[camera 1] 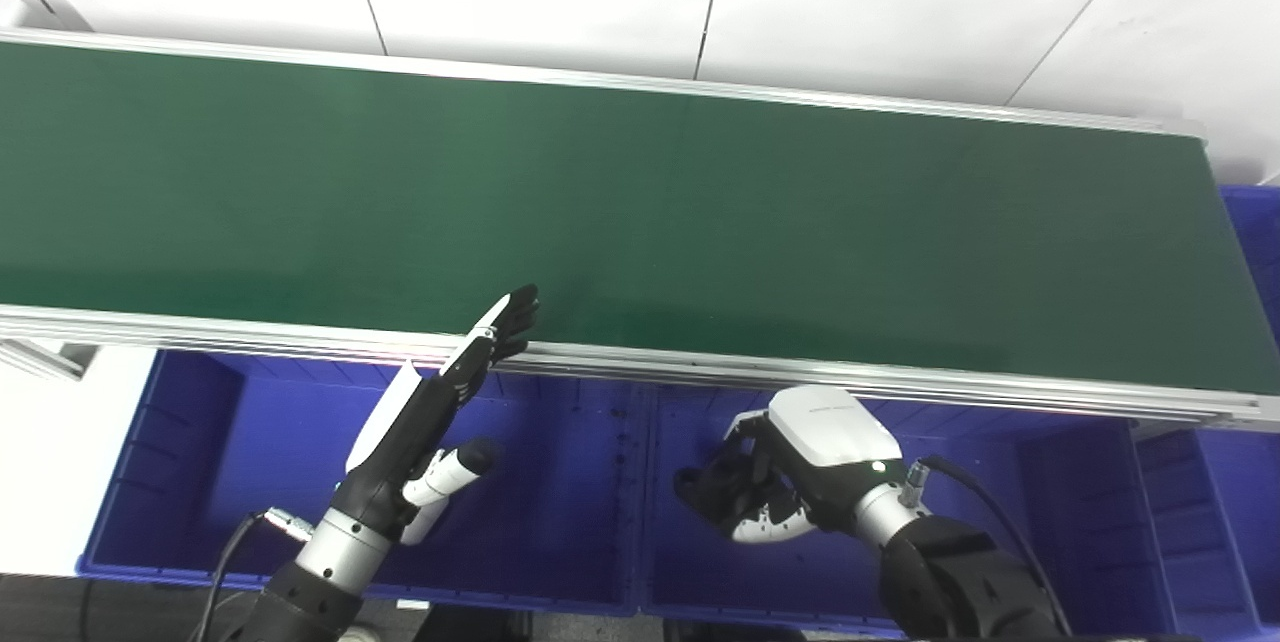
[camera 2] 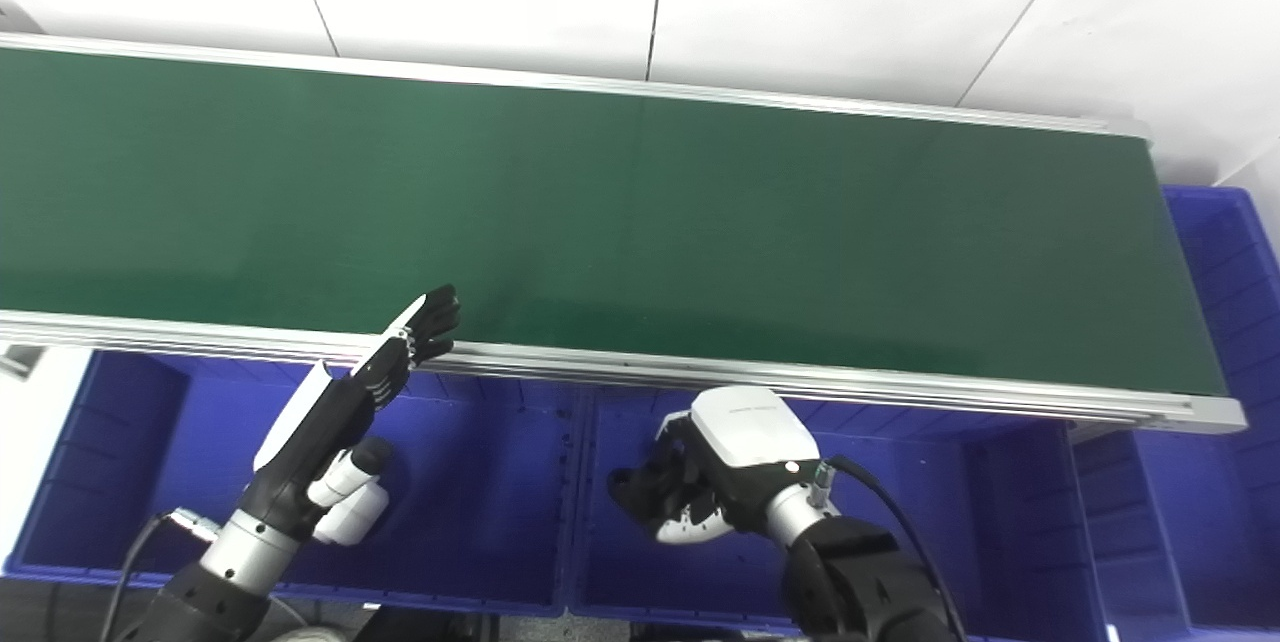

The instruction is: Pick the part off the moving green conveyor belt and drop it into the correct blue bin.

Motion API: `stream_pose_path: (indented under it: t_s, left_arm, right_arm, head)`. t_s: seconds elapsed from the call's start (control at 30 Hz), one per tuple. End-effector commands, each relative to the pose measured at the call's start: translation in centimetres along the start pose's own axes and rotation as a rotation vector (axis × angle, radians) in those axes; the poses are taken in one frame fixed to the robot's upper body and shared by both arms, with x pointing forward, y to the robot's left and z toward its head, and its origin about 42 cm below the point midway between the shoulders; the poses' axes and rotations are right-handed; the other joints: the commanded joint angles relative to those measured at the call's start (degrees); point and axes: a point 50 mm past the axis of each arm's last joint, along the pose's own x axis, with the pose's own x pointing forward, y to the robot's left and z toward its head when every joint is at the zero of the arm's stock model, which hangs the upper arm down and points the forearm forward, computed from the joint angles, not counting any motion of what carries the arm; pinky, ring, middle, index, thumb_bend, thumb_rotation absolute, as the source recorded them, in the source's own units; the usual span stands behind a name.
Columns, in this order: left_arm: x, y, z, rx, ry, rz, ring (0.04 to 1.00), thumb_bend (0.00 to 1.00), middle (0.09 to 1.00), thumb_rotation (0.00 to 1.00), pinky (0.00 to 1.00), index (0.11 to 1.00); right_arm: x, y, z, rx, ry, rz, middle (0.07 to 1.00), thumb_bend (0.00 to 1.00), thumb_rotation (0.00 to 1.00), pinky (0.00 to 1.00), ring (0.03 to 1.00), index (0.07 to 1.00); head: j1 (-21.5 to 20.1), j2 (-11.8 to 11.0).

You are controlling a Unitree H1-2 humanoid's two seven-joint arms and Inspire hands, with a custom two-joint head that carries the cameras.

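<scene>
The green conveyor belt [camera 1: 640, 212] runs across the view and no part shows on it. My left hand [camera 1: 420, 422] is open with fingers stretched out flat. It hovers over the left blue bin [camera 1: 560, 502], and its fingertips [camera 1: 512, 314] reach the belt's near rail. My right hand [camera 1: 800, 467] hangs over the middle blue bin [camera 1: 1000, 522] with its back toward me and fingers curled under. Whether it holds anything is hidden. No part shows in either bin.
The belt's aluminium rail [camera 1: 900, 382] runs just beyond both hands. Another blue bin [camera 1: 1255, 242] stands at the belt's right end, and a narrower blue compartment [camera 1: 1190, 532] lies at the lower right. A white wall stands behind the belt.
</scene>
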Motion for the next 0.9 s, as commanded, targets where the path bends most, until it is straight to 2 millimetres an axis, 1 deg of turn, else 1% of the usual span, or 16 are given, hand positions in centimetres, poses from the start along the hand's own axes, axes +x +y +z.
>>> stream_pose_path:
  t_s: [0.0, 0.3, 0.43, 0.47, 0.5, 0.53, 0.57, 0.6, 0.63, 0.67, 0.7, 0.73, 0.77, 0.8, 0.83, 0.87]
  left_arm:
    - [0.3, 0.2, 0.7, 0.002, -0.053, 0.01, 0.949, 0.78, 0.969, 0.99, 0.91, 0.97]
    - [0.4, 0.3, 0.6, 0.006, -0.061, 0.006, 0.949, 0.79, 0.969, 0.99, 0.9, 0.97]
    - [0.4, 0.4, 0.6, 0.007, -0.058, 0.002, 0.952, 0.78, 0.97, 0.99, 0.91, 0.972]
    - [0.3, 0.4, 0.6, 0.007, -0.057, 0.001, 0.951, 0.78, 0.969, 0.98, 0.91, 0.971]
    - [0.3, 0.4, 0.6, 0.006, -0.055, 0.002, 0.951, 0.78, 0.968, 0.98, 0.91, 0.971]
    - [0.3, 0.4, 0.5, 0.004, -0.054, 0.003, 0.948, 0.79, 0.966, 0.98, 0.9, 0.968]
    - [0.2, 0.4, 0.5, 0.003, -0.056, 0.005, 0.948, 0.79, 0.966, 0.98, 0.9, 0.968]
    - [0.2, 0.4, 0.4, 0.002, -0.059, 0.007, 0.944, 0.78, 0.963, 0.98, 0.9, 0.965]
    - [0.2, 0.3, 0.4, 0.001, -0.061, 0.008, 0.942, 0.78, 0.961, 0.98, 0.9, 0.963]
    - [0.1, 0.4, 0.4, 0.015, -0.047, -0.005, 0.942, 0.78, 0.961, 0.98, 0.9, 0.963]
    - [0.0, 0.4, 0.4, 0.03, -0.03, -0.019, 0.956, 0.8, 0.973, 0.99, 0.91, 0.974]
    - [0.0, 0.4, 0.4, 0.042, -0.019, -0.029, 0.967, 0.81, 0.982, 0.99, 0.93, 0.984]
    - [-0.1, 0.5, 0.5, 0.045, -0.015, -0.035, 0.97, 0.82, 0.984, 0.99, 0.93, 0.986]
    - [-0.1, 0.5, 0.5, 0.04, -0.015, -0.035, 0.972, 0.81, 0.984, 0.98, 0.94, 0.987]
    - [-0.2, 0.4, 0.6, 0.035, -0.016, -0.034, 0.972, 0.81, 0.984, 0.97, 0.94, 0.987]
    - [-0.2, 0.4, 0.6, 0.033, -0.016, -0.034, 0.972, 0.81, 0.984, 0.97, 0.94, 0.987]
  right_arm:
    - [-1.0, -1.0, 0.4, -0.022, 0.031, -0.021, 0.86, 0.56, 1.0, 0.99, 0.887, 0.838]
    - [-3.8, -1.4, 0.8, 0.05, 0.022, -0.109, 0.918, 0.69, 1.0, 1.0, 0.955, 0.874]
    - [-5.1, -1.6, 1.1, 0.091, -0.003, -0.17, 0.915, 0.7, 1.0, 1.0, 0.946, 0.872]
    - [-5.4, -1.6, 1.2, 0.107, -0.018, -0.194, 0.892, 0.67, 0.99, 0.99, 0.912, 0.856]
    - [-5.6, -1.6, 1.2, 0.145, -0.048, -0.231, 0.887, 0.67, 0.99, 0.98, 0.903, 0.852]
    - [-5.7, -1.4, 1.3, 0.2, -0.089, -0.271, 0.846, 0.61, 0.85, 0.89, 0.851, 0.823]
    - [-5.8, -1.1, 1.4, 0.307, -0.138, -0.309, 0.842, 0.6, 0.83, 0.88, 0.846, 0.82]
    - [-5.8, -0.8, 1.4, 0.414, -0.179, -0.341, 0.827, 0.58, 0.75, 0.82, 0.823, 0.819]
    - [-5.8, -0.5, 1.4, 0.484, -0.203, -0.36, 0.819, 0.57, 0.67, 0.75, 0.803, 0.82]
    - [-5.6, 0.1, 1.6, 0.609, -0.234, -0.379, 0.816, 0.56, 0.65, 0.73, 0.796, 0.821]
    - [-5.5, 0.7, 1.7, 0.698, -0.255, -0.398, 0.828, 0.58, 0.64, 0.67, 0.773, 0.844]
    - [-5.4, 1.2, 1.9, 0.777, -0.273, -0.414, 0.851, 0.61, 0.65, 0.65, 0.777, 0.872]
    - [-5.2, 1.8, 2.0, 0.842, -0.288, -0.426, 0.865, 0.63, 0.67, 0.67, 0.794, 0.889]
    - [-5.1, 2.3, 2.1, 0.898, -0.299, -0.43, 0.88, 0.66, 0.7, 0.72, 0.819, 0.91]
    - [-5.0, 2.7, 2.2, 0.949, -0.306, -0.434, 0.893, 0.69, 0.72, 0.77, 0.845, 0.928]
    - [-5.0, 3.0, 2.3, 0.98, -0.31, -0.437, 0.894, 0.69, 0.72, 0.77, 0.847, 0.93]
  head:
    - [0.05, 0.04]
    - [0.04, -0.12]
    - [0.08, -0.2]
    - [0.09, -0.3]
    - [0.09, -0.3]
    - [0.15, -0.43]
    - [0.17, -0.46]
    - [0.24, -0.52]
    - [0.24, -0.52]
    - [0.71, -0.53]
    - [0.8, -0.57]
    - [0.95, -0.64]
    - [1.03, -0.68]
    - [1.08, -0.71]
    - [1.19, -0.8]
    - [1.19, -0.8]
